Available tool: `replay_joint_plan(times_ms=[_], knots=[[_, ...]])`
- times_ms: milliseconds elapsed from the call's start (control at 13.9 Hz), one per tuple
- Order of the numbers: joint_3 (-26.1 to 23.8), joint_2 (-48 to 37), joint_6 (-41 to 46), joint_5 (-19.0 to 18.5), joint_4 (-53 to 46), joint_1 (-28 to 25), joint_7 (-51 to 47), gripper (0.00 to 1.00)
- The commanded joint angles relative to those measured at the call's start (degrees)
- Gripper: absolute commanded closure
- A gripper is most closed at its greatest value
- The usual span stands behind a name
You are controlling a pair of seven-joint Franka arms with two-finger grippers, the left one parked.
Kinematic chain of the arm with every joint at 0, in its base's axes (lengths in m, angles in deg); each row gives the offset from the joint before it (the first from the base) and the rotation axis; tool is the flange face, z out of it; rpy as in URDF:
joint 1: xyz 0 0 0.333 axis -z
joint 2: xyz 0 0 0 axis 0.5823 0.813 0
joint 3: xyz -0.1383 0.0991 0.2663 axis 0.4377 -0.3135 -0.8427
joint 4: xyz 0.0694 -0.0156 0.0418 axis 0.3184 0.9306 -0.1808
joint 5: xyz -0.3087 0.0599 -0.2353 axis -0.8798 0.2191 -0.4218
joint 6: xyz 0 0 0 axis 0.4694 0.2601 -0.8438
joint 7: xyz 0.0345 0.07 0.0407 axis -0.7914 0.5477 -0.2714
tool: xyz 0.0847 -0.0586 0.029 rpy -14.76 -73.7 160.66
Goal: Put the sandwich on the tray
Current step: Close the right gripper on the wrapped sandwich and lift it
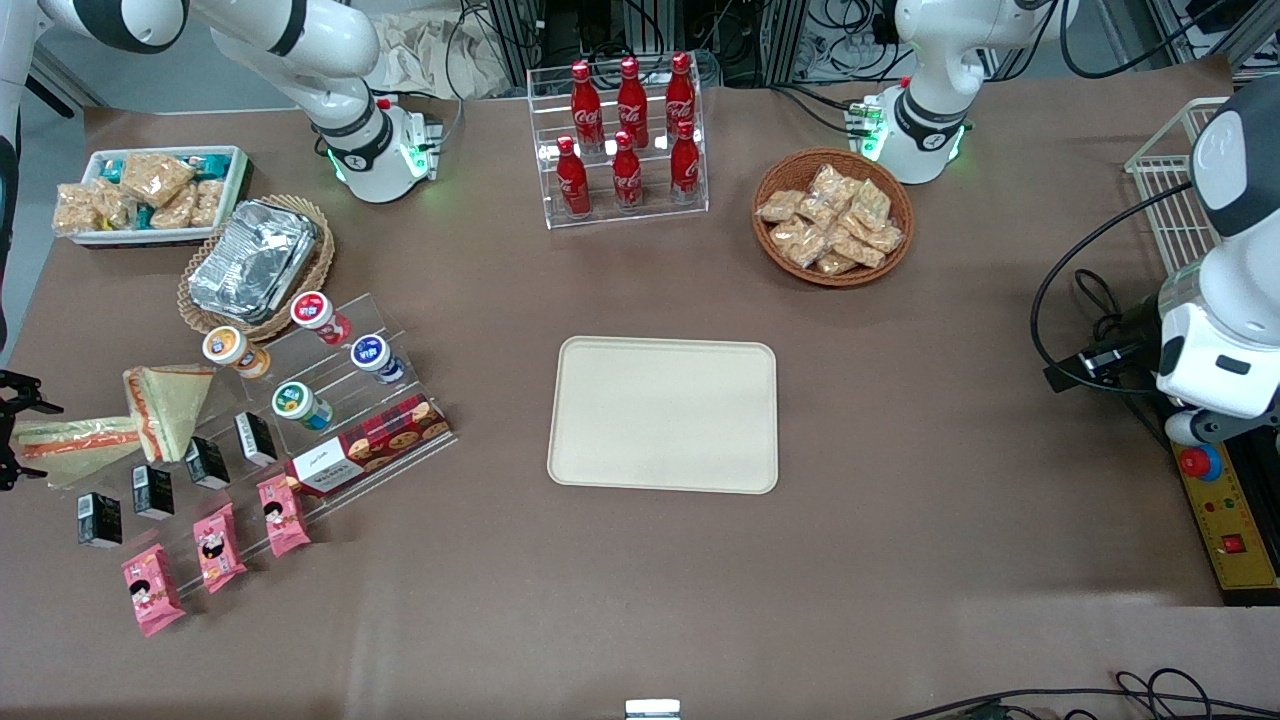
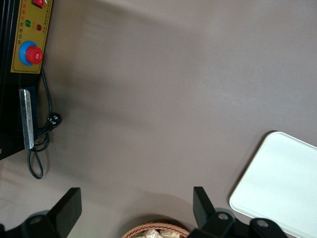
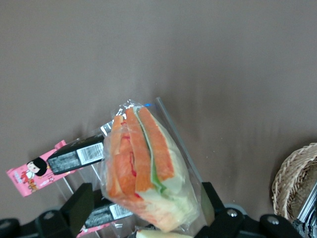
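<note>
The sandwich [image 1: 72, 445] is a clear-wrapped wedge with orange-red and green stripes. It lies at the working arm's end of the table, on the clear display rack. My right gripper [image 1: 12, 430] is at that table edge, with its fingers still above the sandwich. In the right wrist view the sandwich [image 3: 146, 173] sits between the wide-spread black fingers [image 3: 79, 206] of the gripper [image 3: 146, 210]. A gap shows beside one finger and the wrap touches neither. The cream tray [image 1: 664, 414] lies mid-table with nothing on it; its corner shows in the left wrist view [image 2: 282, 188].
A second wedge sandwich [image 1: 170, 408] leans on the clear rack [image 1: 330, 400] beside mine, among yogurt cups, black cartons [image 3: 77, 156] and pink packets [image 1: 152, 590]. A foil-pan basket [image 1: 255, 262], a white snack bin [image 1: 150, 195], a cola rack [image 1: 625, 140] and a snack basket [image 1: 833, 217] stand farther back.
</note>
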Motion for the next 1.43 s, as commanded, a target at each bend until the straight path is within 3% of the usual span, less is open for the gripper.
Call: replay_joint_plan(times_ms=[0,502,933,1220,1363], knots=[[0.14,1.37,-1.53,0.53,-0.66,-0.07,0.01,0.04],[0.14,3.39,-2.23,0.53,-0.48,-0.25,0.01,0.06],[0.14,2.69,-3.11,0.53,1.1,-1.04,0.01,0.19],[0.05,2.16,-2.58,0.62,1.1,-1.13,0.98,0.45],[0.13,1.9,-2.41,0.62,1.1,-1.04,2.29,0.64]])
